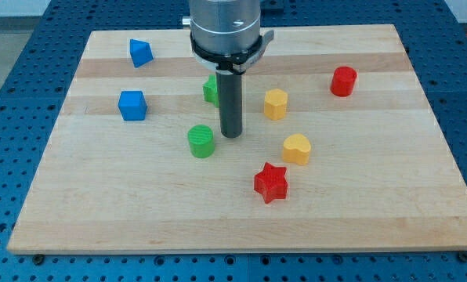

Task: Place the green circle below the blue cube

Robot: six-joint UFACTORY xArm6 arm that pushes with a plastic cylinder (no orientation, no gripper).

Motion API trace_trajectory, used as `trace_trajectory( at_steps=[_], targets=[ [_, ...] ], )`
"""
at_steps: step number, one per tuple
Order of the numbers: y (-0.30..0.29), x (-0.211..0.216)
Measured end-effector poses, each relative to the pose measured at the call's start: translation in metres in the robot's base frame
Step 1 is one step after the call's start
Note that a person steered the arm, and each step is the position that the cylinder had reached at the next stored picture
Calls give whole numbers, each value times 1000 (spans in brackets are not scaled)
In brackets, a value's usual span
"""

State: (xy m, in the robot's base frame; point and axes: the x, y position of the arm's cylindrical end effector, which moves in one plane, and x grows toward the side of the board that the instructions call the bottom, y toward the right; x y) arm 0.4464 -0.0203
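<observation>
The green circle [201,141] is a short green cylinder near the board's middle. The blue cube [132,105] sits to its upper left, at the view's left. My tip [231,135] rests on the board just right of the green circle, a small gap apart from it. The green circle lies lower than the blue cube and well to its right.
A blue angular block [140,52] is at the top left. A second green block [211,89] is partly hidden behind the rod. A yellow hexagon [275,103], a yellow heart [296,149], a red star [270,182] and a red cylinder [343,81] lie to the right.
</observation>
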Motion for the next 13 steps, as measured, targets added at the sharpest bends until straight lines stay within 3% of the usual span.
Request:
trace_trajectory(
  at_steps=[5,9,11,13],
  targets=[
    [-27,5],
    [-27,83],
    [-26,92],
    [17,91]
  ],
)
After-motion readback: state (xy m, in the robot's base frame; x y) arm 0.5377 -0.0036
